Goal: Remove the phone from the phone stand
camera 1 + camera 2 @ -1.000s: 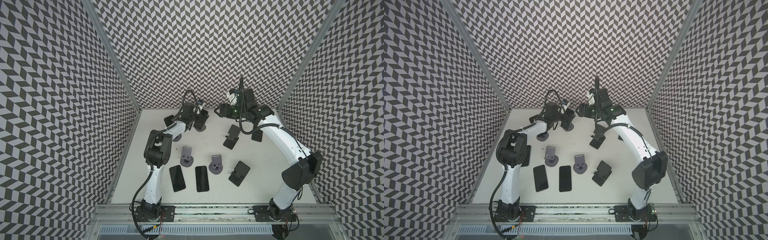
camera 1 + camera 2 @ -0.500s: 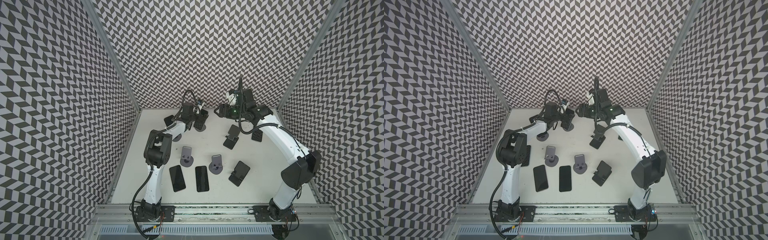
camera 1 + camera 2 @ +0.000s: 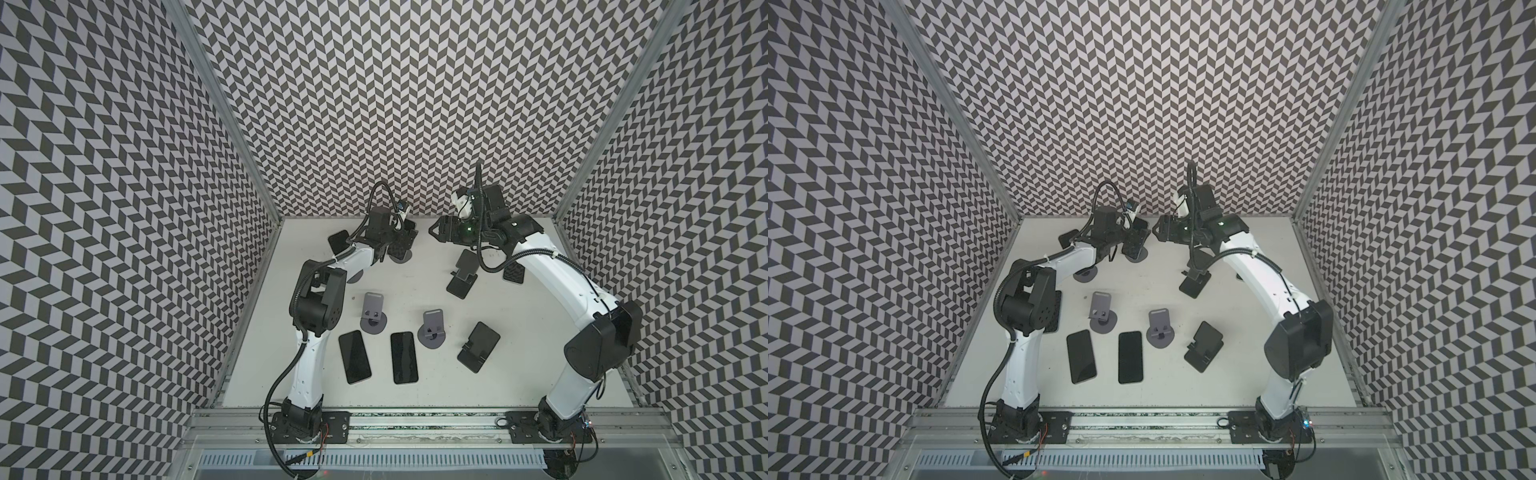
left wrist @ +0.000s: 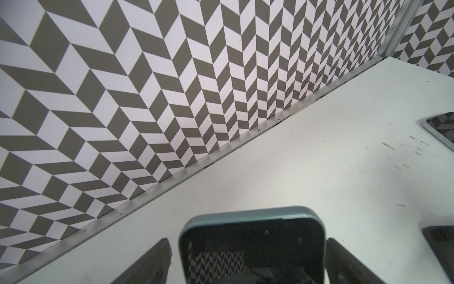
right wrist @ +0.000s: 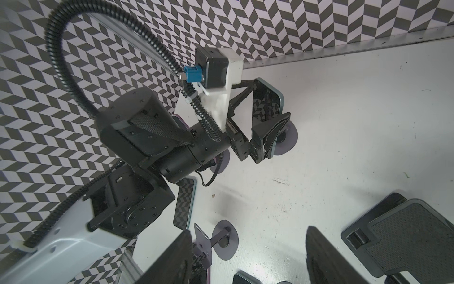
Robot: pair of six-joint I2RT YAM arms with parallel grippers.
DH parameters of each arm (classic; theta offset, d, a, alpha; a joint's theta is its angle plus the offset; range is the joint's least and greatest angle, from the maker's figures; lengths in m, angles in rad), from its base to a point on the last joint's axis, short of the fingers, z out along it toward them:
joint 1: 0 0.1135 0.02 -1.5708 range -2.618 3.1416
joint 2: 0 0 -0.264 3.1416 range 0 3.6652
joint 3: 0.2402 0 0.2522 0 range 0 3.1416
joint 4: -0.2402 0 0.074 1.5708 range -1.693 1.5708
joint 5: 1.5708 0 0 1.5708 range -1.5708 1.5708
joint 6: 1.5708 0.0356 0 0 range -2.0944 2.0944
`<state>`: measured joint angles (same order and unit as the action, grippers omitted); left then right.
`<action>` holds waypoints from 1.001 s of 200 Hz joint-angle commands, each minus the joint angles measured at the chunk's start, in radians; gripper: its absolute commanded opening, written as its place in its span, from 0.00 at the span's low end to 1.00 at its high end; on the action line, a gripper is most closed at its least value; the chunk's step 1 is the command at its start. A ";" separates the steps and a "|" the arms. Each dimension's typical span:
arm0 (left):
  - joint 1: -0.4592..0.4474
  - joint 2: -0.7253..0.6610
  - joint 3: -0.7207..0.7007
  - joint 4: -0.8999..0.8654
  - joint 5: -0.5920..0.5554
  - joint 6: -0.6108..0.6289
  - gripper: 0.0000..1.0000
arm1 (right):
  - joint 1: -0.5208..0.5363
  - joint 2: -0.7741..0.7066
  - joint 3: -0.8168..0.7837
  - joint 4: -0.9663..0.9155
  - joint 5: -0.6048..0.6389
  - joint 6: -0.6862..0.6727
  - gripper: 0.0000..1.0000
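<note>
Notably, L wrist: finger (image 4: 157, 263) off phone (image 4: 250, 246).

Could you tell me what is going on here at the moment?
The left gripper straddles a phone resting on a round-based stand at the back of the table. It is open, with a gap showing on one side. The right gripper hovers nearby, open and empty. Near the front, two phones already lie flat beside empty stands.

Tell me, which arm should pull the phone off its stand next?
Left. The left claw, open, sits around the phone on the stand; the right claw hangs empty, apart from it.
</note>
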<state>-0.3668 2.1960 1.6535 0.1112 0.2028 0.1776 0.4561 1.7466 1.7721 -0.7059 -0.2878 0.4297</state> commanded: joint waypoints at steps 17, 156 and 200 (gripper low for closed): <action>-0.001 0.010 -0.004 0.025 0.003 -0.017 0.97 | 0.003 -0.023 0.021 0.031 -0.001 -0.016 0.71; 0.016 -0.003 -0.002 0.033 0.049 -0.078 0.91 | 0.002 -0.020 0.022 0.038 -0.005 -0.011 0.71; 0.016 -0.004 -0.012 0.041 0.056 -0.081 0.91 | 0.004 -0.015 0.032 0.033 -0.007 -0.011 0.71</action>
<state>-0.3569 2.1960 1.6524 0.1196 0.2405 0.1032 0.4561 1.7466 1.7725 -0.7048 -0.2886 0.4301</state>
